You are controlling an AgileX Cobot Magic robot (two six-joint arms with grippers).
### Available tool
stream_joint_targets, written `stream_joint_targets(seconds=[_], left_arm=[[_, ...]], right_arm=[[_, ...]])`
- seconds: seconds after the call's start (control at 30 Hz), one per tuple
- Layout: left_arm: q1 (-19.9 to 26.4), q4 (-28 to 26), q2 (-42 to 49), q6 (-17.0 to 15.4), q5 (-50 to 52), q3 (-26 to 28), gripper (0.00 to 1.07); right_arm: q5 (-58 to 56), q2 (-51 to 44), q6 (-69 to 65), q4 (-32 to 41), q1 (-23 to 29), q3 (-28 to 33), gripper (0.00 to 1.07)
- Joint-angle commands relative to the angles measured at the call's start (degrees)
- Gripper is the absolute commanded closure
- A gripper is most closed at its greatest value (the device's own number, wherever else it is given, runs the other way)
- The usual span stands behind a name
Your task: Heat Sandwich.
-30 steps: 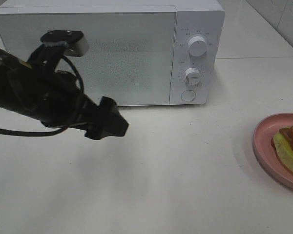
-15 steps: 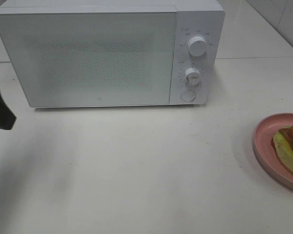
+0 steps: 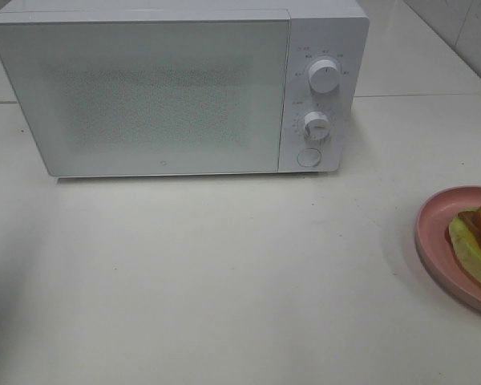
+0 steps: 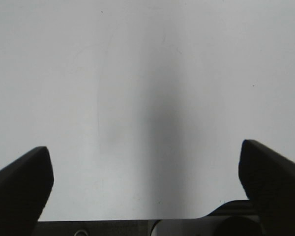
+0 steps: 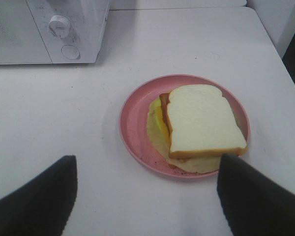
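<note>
- Microwave (image 3: 176,92) sits at the far side of the table (image 3: 224,289), door shut. Two dials and a round button on its right panel.
- Sandwich (image 5: 199,123) is on the pink plate (image 5: 132,132), right edge of the table, well apart from the microwave. In the high view the plate is half cut off by the frame edge.
- Top slice sits skewed on the stack; yellow-green filling pokes out on the side toward the microwave.
- Left gripper (image 4: 147,182): fingers wide, nothing between them, only bare table under it. Not visible in the high view.
- Right gripper (image 5: 147,196): fingers wide, empty, hovering just near of the plate, not touching it.
- My read: job looks finished. Door is shut again and needs no more opening.
- Risks I see if I went on:
- Door shut with no handle visible. If it opens by the round button, an off-centre push from the left fingers could slide off or nudge a dial.
- Plate rim is low and shallow. A pinch on the rim could slip or tilt the plate.
- Stack is loose and already offset; any tilt or jerk in transit and the top slice slides off.
- Gripping the sandwich itself would squash the bread.
- Plate is near the table's right edge. A bump from the right fingers could push it off.
</note>
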State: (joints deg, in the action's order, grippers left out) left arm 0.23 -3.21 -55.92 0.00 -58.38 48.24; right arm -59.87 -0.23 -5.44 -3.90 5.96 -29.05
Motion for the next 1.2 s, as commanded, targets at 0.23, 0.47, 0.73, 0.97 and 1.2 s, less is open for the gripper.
stream_joint_targets(seconds=[0.23,0.47,0.73,0.97,1.2], left_arm=[[0.29,1.03,17.65,1.03,-2.35,-0.11,0.1],[0.29,1.03,27.73,0.92,-3.32,-7.05,0.1],[0.29,1.03,37.53,0.52,-2.75,-16.5,0.1],[0.29,1.83,46.7,0.57,-0.97,-19.94,0.1],[0.29,3.21,56.72,0.57,-0.97,-19.94,0.1]], right_arm=[[0.46,-1.55,0.06,0.11,-0.23,0.0,0.32],[0.46,-1.55,0.06,0.11,-0.23,0.0,0.32],[0.46,-1.55,0.0,0.11,-0.23,0.0,0.32],[0.46,-1.55,0.0,0.11,-0.23,0.0,0.32],[0.46,-1.55,0.0,0.11,-0.23,0.0,0.32]])
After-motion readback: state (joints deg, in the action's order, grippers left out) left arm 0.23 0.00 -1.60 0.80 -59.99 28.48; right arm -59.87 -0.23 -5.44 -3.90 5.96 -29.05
